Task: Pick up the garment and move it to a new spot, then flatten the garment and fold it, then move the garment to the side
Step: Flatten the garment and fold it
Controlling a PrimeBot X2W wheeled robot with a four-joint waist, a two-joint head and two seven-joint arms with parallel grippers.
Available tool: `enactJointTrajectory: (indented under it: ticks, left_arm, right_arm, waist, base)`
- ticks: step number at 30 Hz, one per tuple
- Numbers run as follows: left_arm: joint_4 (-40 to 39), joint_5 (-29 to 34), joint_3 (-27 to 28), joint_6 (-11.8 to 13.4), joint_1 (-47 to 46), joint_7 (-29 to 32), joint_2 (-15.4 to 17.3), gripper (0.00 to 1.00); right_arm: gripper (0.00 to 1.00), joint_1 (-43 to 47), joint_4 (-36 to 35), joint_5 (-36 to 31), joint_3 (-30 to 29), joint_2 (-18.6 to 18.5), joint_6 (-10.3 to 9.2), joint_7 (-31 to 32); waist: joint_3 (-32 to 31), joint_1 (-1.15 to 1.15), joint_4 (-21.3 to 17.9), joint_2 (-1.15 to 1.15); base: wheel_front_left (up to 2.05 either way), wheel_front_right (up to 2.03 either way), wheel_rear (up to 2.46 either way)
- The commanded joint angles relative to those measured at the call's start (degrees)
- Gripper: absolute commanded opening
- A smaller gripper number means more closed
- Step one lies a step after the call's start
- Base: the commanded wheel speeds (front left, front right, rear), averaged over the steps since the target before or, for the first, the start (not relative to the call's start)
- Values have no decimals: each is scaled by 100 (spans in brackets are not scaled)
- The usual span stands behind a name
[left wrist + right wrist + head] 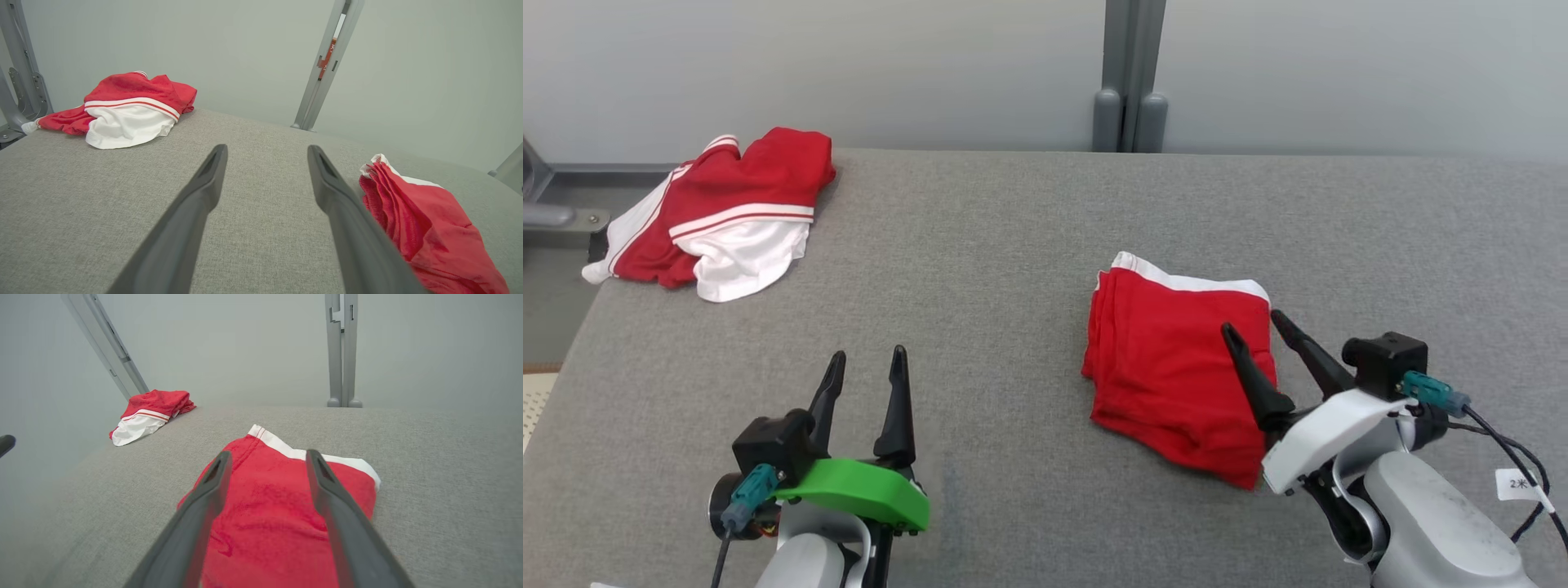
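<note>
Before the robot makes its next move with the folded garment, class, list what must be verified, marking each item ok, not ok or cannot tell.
1. Red cloth garment with white band lies folded on the grey fabric table: ok.
2. Right gripper open over it, holding nothing: ok.
3. Left gripper open, empty, apart from it: ok.
4. Crumpled red-and-white garment at the far left corner, well apart: ok.
5. Right fingertips touching the cloth: cannot tell.
</note>
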Motion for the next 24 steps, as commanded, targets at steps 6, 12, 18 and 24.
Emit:
enactJointTrajectory:
  ticks: [6, 12, 18, 24]
  left_arm:
    - [67, 291, 262, -101, 243, -2, -161, 100]
    - [79, 429, 502, -203, 461, -2, -283, 100]
    - [-1, 600, 686, -255, 688, -2, -330, 100]
    - [9, 698, 785, -293, 769, -2, -359, 100]
  right_arm:
    - [100, 677, -536, -1004, -1250, 294, 1, -33]
    - [100, 1301, -1096, -1818, -2109, 804, 1, -33]
    - [100, 1760, -1486, -2018, -2489, 1152, 1, -35]
    - [100, 1915, -1541, -2118, -2559, 1239, 1, -25]
  waist:
    - [-191, 0, -364, 0]
    - [-256, 0, -502, 0]
    - [-294, 0, -574, 0]
    - [-300, 0, -585, 0]
  base:
    - [0, 0, 0]
    - [0, 0, 0]
    - [0, 0, 0]
    - [0, 0, 0]
